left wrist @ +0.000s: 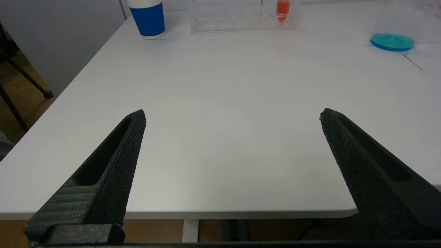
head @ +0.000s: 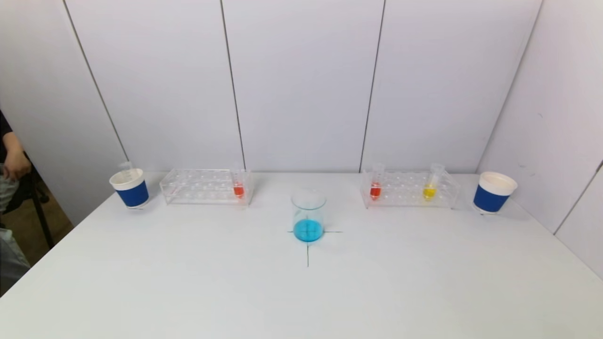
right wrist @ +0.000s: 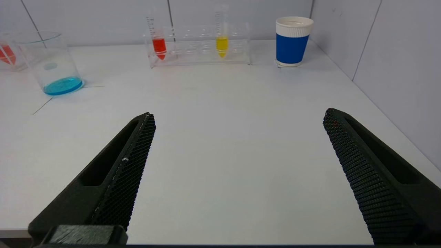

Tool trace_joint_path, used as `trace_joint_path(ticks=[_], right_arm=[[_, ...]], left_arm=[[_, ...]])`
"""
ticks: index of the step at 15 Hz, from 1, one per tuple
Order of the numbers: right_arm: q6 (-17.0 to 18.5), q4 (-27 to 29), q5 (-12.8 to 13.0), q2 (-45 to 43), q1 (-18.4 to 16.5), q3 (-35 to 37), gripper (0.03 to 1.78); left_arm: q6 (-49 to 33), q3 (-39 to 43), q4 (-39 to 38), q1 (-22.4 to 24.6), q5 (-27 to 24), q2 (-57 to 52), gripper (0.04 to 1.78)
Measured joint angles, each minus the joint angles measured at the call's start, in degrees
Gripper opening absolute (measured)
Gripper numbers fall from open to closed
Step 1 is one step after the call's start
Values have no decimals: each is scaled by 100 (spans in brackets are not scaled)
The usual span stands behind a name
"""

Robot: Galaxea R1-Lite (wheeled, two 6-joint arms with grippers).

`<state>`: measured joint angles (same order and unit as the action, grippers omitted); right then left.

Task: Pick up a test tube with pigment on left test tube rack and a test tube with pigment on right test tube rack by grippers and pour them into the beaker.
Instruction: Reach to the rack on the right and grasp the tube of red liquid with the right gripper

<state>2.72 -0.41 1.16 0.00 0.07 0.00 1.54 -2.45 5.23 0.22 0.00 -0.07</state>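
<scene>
A clear beaker [head: 308, 214] with blue liquid stands on a cross mark at the table's middle. The clear left rack [head: 205, 187] holds one tube with red pigment [head: 238, 187]. The clear right rack [head: 409, 189] holds a tube with red pigment [head: 375, 187] and a tube with yellow pigment [head: 430, 188]. Neither gripper shows in the head view. My left gripper [left wrist: 232, 115] is open and empty over the table's near edge, far from the left rack [left wrist: 237, 19]. My right gripper [right wrist: 238, 115] is open and empty, well short of the right rack [right wrist: 200, 46].
A blue-and-white paper cup [head: 130, 188] with an empty tube in it stands left of the left rack. Another paper cup [head: 493, 192] stands right of the right rack. White walls close the back and right. A person [head: 12, 165] sits off the table's left side.
</scene>
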Motion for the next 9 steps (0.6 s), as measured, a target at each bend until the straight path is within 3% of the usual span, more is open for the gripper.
trace_joint_path(ticks=[2, 9], right_arm=[[-2, 0, -4, 0, 0, 0, 177], [0, 0, -1, 0, 0, 0, 177]], left_arm=[[-20, 179, -482, 2, -11, -2, 176], [-24, 243, -530, 2, -10, -2, 176]])
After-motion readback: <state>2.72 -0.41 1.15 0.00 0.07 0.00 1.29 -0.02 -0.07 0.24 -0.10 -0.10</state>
